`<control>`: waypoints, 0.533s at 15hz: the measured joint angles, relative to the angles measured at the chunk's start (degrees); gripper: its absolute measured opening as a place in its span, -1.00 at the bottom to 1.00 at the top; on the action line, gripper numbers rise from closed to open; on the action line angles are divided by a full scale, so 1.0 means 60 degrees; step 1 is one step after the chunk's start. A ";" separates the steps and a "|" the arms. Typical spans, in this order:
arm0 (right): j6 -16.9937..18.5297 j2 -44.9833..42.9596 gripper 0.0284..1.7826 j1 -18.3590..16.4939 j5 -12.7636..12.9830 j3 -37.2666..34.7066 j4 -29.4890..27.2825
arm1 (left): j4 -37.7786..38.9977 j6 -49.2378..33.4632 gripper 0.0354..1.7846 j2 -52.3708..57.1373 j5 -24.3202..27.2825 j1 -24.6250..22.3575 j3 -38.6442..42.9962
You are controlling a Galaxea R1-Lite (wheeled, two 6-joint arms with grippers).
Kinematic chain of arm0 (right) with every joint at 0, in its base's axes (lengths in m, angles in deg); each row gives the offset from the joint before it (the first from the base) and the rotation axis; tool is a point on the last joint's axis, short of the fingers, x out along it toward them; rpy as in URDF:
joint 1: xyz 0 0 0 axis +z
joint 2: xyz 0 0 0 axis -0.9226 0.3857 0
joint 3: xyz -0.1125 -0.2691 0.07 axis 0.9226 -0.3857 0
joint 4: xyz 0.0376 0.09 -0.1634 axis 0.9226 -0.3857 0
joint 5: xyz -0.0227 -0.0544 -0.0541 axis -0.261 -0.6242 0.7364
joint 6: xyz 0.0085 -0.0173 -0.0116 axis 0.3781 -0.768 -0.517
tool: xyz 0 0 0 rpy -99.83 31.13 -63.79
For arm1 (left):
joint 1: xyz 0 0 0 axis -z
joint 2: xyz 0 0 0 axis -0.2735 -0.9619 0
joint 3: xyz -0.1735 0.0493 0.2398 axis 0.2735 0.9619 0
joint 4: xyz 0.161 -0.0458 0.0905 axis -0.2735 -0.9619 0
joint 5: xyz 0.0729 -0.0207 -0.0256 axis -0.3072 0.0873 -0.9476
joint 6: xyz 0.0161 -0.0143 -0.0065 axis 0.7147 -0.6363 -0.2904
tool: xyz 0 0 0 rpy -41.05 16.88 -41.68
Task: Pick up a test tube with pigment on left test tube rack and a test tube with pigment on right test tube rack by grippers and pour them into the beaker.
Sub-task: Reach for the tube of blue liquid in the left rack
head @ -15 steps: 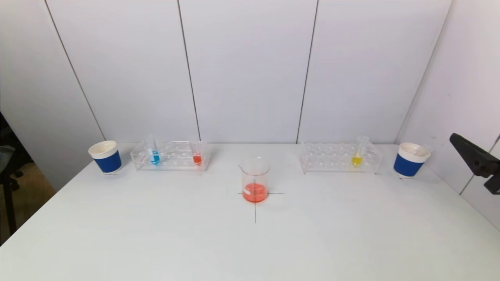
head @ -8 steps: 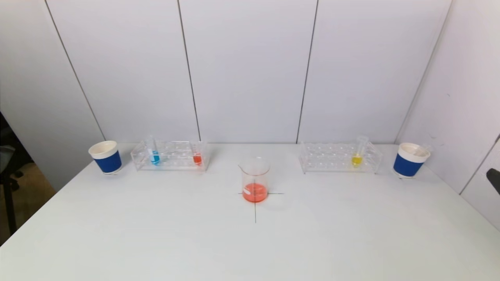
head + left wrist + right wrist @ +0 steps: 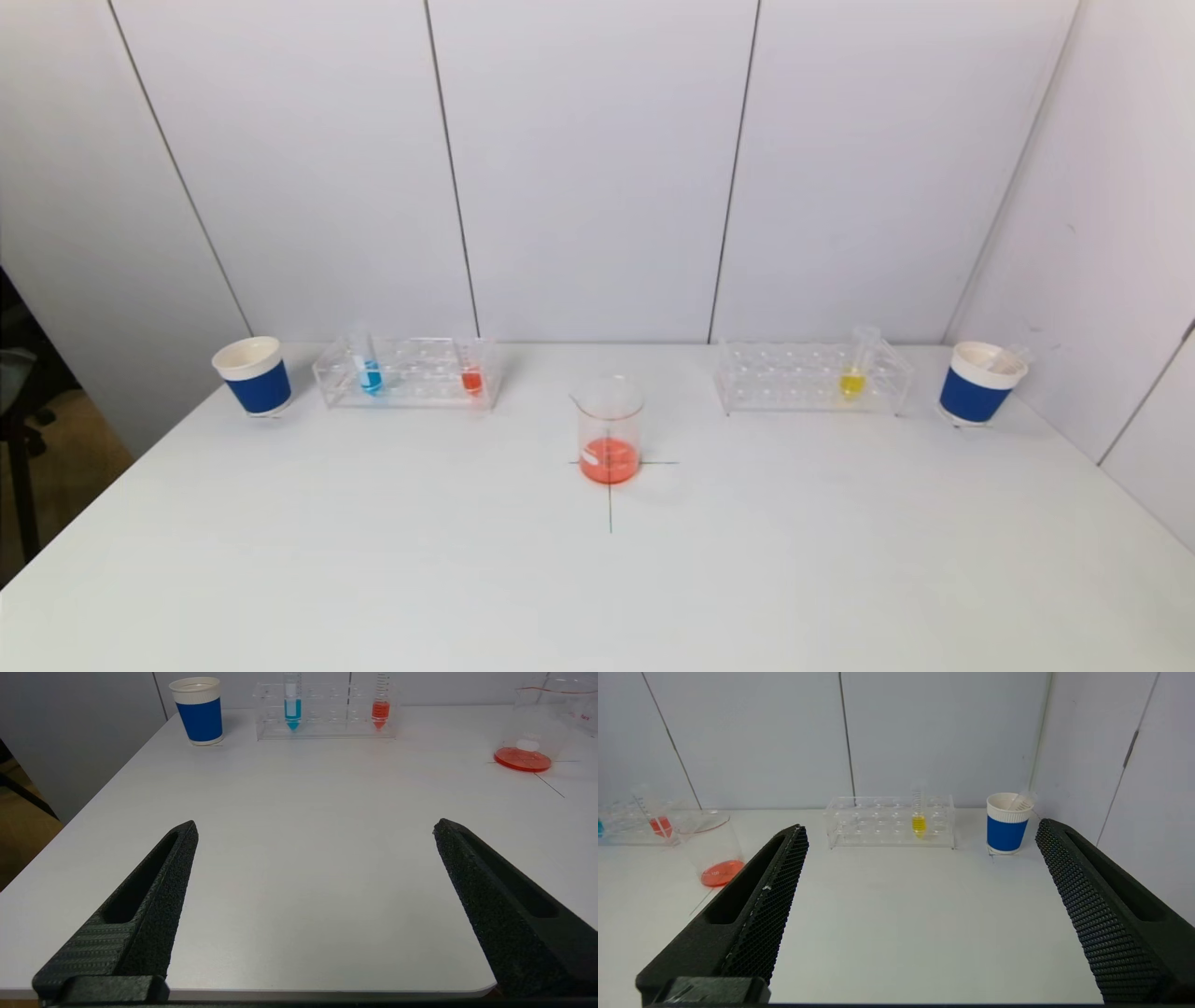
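The clear left rack (image 3: 407, 371) at the back left holds a blue-filled tube (image 3: 371, 373) and a red-filled tube (image 3: 471, 378); both show in the left wrist view, blue (image 3: 292, 708) and red (image 3: 380, 709). The clear right rack (image 3: 810, 375) holds a yellow-filled tube (image 3: 852, 381), also in the right wrist view (image 3: 918, 823). The glass beaker (image 3: 610, 429) with red liquid stands at the table's middle on a cross mark. My left gripper (image 3: 315, 830) is open and empty over the table's near left edge. My right gripper (image 3: 921, 833) is open and empty over the near right edge. Neither shows in the head view.
A blue paper cup (image 3: 252, 375) stands left of the left rack. Another blue cup (image 3: 980, 383) holding an empty tube stands right of the right rack, close to the side wall. The white table (image 3: 597, 579) ends at the back wall.
My right gripper, seen at the head view's right edge one second ago, has drawn back out of that view. Tubes, racks and beaker have not moved.
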 joint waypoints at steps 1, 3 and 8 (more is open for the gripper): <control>-0.0073 -0.0477 0.99 -0.0010 -0.0065 0.0018 -0.0528 | 0.0000 0.0004 0.98 0.0000 0.0000 0.0004 0.0000; -0.0268 -0.1264 0.99 -0.0093 -0.0364 0.0014 -0.1280 | 0.0000 0.0000 0.98 0.0000 0.0000 0.0000 0.0000; -0.0650 -0.2723 0.99 -0.0179 -0.0482 -0.0167 -0.2507 | 0.0000 0.0000 0.98 0.0000 0.0000 0.0004 0.0000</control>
